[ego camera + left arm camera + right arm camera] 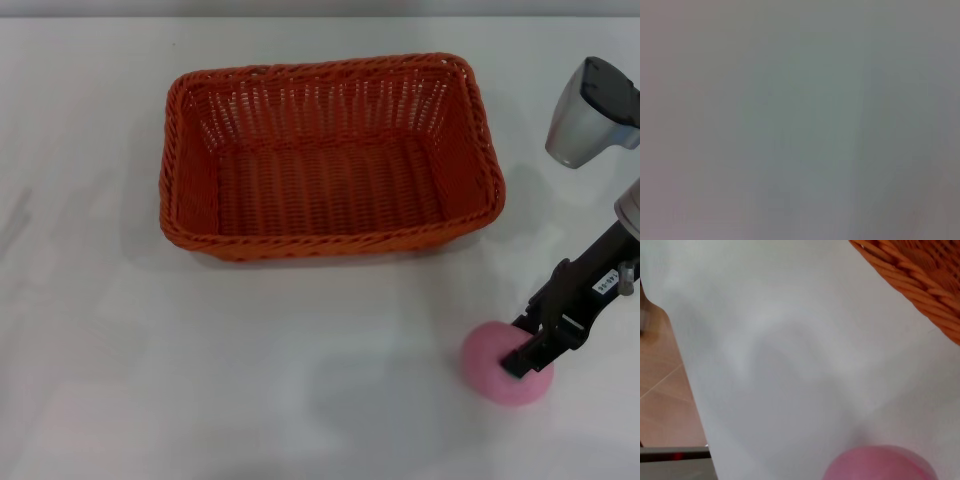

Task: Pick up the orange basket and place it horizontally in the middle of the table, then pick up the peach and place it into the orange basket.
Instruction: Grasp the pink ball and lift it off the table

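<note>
A small white label (606, 283) with dark print sits on the black right arm link (585, 290); its characters are too small to read.

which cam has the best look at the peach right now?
Head view: the small round pink peach shows almost whole on the white table, with the right hand at it. Right wrist view catches only its top edge. Left wrist view shows none of it.

The basket (330, 155) stands on the table (200, 380), toward the far side. The peach (500, 365) lies nearer and to the right, apparently touching the right gripper (530, 352).
</note>
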